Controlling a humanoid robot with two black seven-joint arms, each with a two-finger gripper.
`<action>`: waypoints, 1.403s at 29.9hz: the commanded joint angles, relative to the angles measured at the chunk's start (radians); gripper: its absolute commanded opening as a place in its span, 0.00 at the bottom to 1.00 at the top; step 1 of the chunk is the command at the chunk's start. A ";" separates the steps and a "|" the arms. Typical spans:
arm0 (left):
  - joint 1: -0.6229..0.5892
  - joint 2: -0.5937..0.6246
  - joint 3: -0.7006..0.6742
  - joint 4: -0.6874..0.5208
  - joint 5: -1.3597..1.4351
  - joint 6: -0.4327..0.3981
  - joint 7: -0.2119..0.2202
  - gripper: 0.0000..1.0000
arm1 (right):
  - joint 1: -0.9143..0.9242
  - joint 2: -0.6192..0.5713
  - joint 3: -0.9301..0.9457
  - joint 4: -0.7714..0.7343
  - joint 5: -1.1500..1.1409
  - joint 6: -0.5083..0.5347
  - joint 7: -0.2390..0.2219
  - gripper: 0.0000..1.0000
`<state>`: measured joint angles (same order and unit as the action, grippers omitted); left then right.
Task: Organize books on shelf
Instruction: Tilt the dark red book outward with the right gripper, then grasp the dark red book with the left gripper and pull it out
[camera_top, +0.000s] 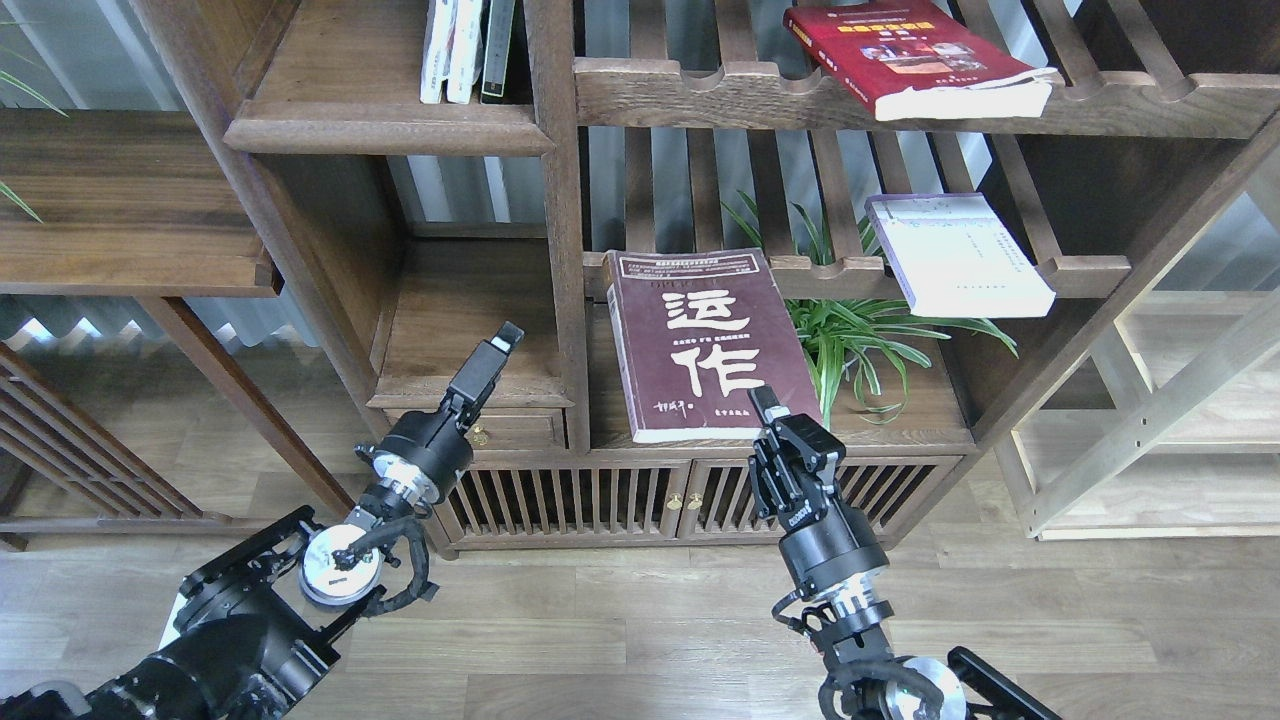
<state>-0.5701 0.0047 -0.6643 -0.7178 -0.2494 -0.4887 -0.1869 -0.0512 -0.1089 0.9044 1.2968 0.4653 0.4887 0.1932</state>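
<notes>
My right gripper (768, 402) is shut on the lower right corner of the dark maroon book (700, 340), which has big white characters. It holds the book tilted in front of the low compartment. The thick red book (915, 58) lies on the top slatted rack. The pale white book (958, 255) lies on the middle slatted rack. The solid walnut shelf (385, 130) is at the upper left. My left gripper (505, 340) points up in front of the small compartment on the left. It is empty, and its fingers show as one dark bar.
Thin white and dark-spined books (465, 50) stand on the solid shelf against a thick post (562, 220). A spider plant (850, 340) stands right of the maroon book. A drawer (480, 432) and slatted cabinet doors (640, 495) lie below. A pale frame (1150, 420) stands at the right.
</notes>
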 joint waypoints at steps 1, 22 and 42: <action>-0.004 -0.005 0.002 0.000 -0.001 0.000 0.000 0.98 | -0.002 -0.017 -0.036 0.006 -0.004 0.000 0.000 0.00; 0.133 0.027 0.015 -0.130 -0.254 0.000 0.445 0.96 | -0.025 0.008 -0.136 0.007 -0.045 0.000 0.000 0.00; 0.134 0.106 0.008 -0.261 -0.341 0.000 0.448 0.92 | 0.007 0.035 -0.165 -0.054 -0.051 0.000 0.000 0.00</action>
<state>-0.4346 0.1067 -0.6589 -0.9676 -0.5903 -0.4887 0.2608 -0.0484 -0.0806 0.7398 1.2493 0.4157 0.4887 0.1925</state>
